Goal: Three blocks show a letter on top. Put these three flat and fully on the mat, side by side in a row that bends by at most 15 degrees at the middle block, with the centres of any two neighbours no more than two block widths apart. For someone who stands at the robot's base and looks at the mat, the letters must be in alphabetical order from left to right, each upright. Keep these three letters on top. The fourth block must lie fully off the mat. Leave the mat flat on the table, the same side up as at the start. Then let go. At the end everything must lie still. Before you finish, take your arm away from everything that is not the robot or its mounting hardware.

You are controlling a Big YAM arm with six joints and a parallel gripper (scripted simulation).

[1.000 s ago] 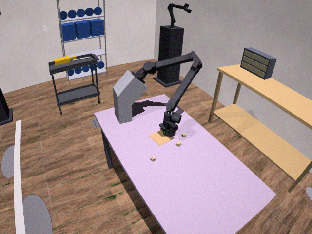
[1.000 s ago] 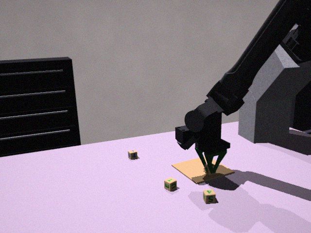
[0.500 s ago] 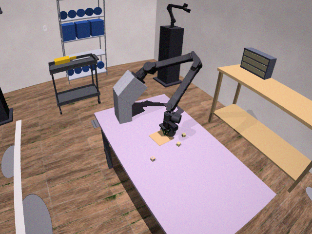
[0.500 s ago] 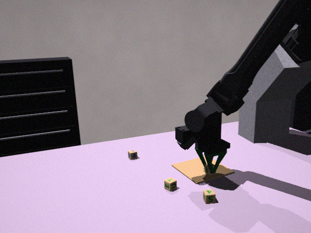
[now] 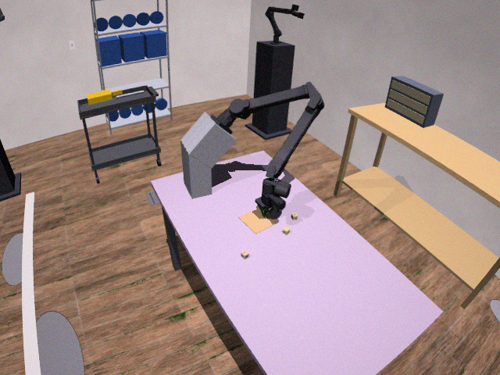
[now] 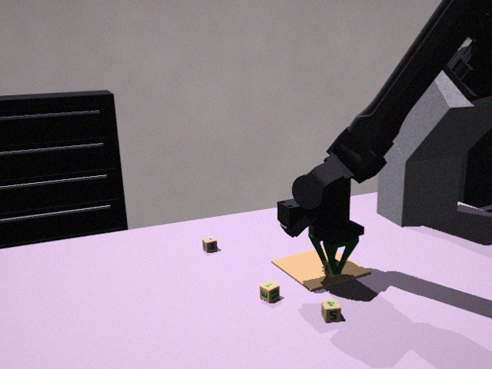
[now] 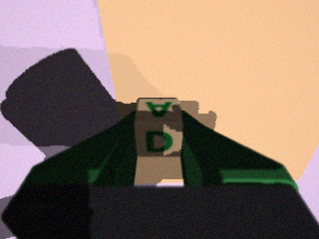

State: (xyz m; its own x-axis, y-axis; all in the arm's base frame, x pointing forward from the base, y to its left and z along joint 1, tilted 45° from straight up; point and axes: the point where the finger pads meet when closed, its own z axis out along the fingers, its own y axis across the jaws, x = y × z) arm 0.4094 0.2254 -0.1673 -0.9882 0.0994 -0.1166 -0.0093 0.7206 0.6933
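My gripper (image 6: 333, 270) is shut on a wooden block (image 7: 159, 139) that shows a green D on the face towards the wrist camera and an A on the face beyond it. The block is down at the tan mat (image 6: 320, 270), near its edge closest to the arm; I cannot tell whether it touches. The gripper (image 5: 265, 212) also shows over the mat (image 5: 257, 221) in the top view. Three other blocks lie on the table, off the mat. One has a 4 on top and an S on its side (image 6: 330, 310). One has a T on top and an E on its side (image 6: 269, 291). One stands farther away (image 6: 209, 244).
The grey robot base housing (image 5: 204, 155) stands at the far end of the lilac table. The same off-mat blocks appear in the top view: two right of the mat (image 5: 294, 216) (image 5: 286, 230), one nearer the front (image 5: 244, 254). A wooden bench (image 5: 423, 161) stands to the right.
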